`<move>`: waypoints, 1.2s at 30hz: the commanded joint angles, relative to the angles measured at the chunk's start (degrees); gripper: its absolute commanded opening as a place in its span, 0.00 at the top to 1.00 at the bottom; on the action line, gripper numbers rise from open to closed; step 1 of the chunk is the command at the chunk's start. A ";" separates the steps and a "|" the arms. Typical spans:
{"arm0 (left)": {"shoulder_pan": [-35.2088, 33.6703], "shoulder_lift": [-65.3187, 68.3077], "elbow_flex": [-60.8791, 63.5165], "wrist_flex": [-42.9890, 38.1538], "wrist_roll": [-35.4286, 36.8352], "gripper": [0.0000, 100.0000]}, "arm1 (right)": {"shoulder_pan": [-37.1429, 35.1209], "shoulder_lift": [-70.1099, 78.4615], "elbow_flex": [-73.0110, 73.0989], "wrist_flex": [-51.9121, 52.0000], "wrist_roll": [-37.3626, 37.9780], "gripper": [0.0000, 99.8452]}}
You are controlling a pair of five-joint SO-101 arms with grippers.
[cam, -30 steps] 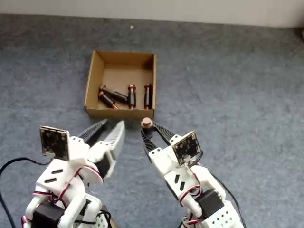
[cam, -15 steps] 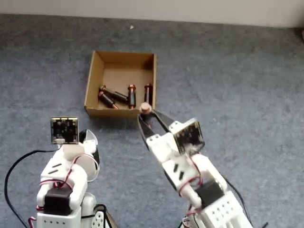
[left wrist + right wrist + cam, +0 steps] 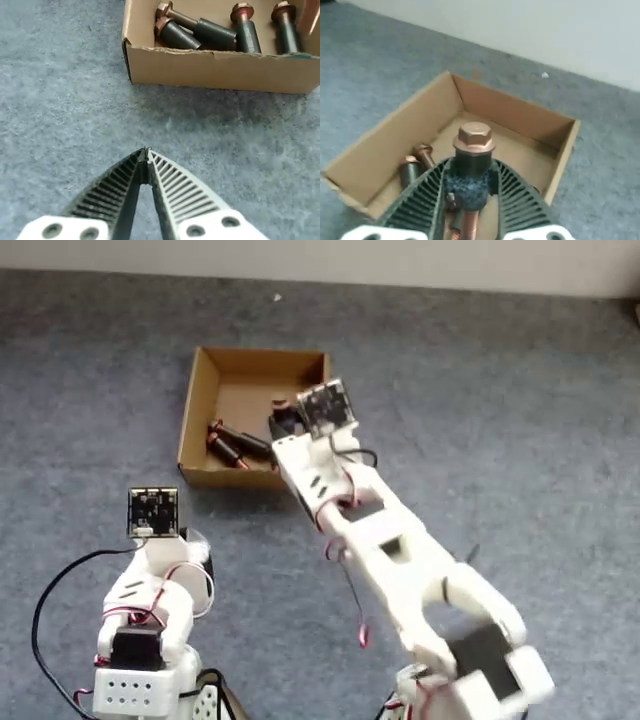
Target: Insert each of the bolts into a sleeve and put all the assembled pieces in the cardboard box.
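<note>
The open cardboard box point(image 3: 192, 420) sits on grey carpet with several assembled bolt-and-sleeve pieces point(image 3: 235, 440) lying in it. My right arm stretches out over the box's near right part. My right gripper point(image 3: 470, 168) is shut on an assembled piece point(image 3: 472, 150), a dark sleeve with a copper bolt head on top, held upright above the box point(image 3: 510, 112); more pieces point(image 3: 415, 165) lie below it. My left gripper point(image 3: 145, 152) is shut and holds nothing, low over the carpet a short way in front of the box's front wall point(image 3: 215, 70), behind which the pieces point(image 3: 200, 30) lie.
Grey carpet point(image 3: 500, 420) stretches on all sides of the box. A pale wall point(image 3: 545, 30) runs behind it. Black cables point(image 3: 50, 600) trail beside the left arm's base. A tiny white speck point(image 3: 278, 298) lies beyond the box.
My right arm has moved forward, carrying the piece from the carpet in front of the box to above its inside. My left arm has moved down and its gripper has shut.
</note>
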 commanded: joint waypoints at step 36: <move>-0.84 -0.31 1.27 -2.02 -0.18 0.99 | 5.76 -75.65 40.57 46.81 -0.09 0.99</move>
